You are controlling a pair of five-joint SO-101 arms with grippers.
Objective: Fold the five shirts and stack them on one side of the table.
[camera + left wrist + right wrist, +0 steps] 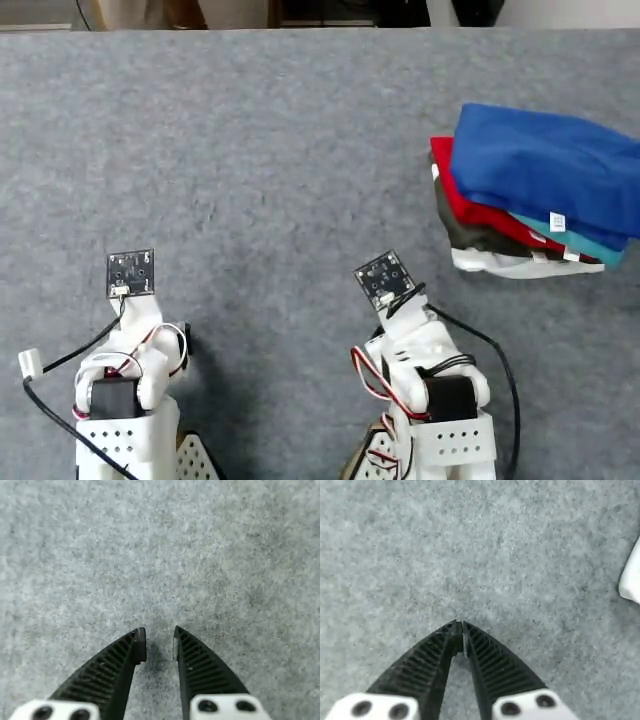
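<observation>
The grey bench (300, 150) is lying wide, and the stack of shirts (530, 205) is sitting at its right edge, the blue shirt (540, 160) on top, the red shirt (470, 205) peeking out below, the white shirt (500, 263) at the bottom. The left arm (125, 390) and right arm (430, 385) are sitting at the near edge. The left end effector (159, 645) is hanging over the felt, tips slightly apart. The right end effector (459, 627) is pressing its tips together on nothing.

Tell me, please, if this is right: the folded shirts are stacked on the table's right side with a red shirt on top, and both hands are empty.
Not quite: the high view shows the blue shirt on top, the red shirt just beneath it. The left hand and right hand are indeed empty.
</observation>
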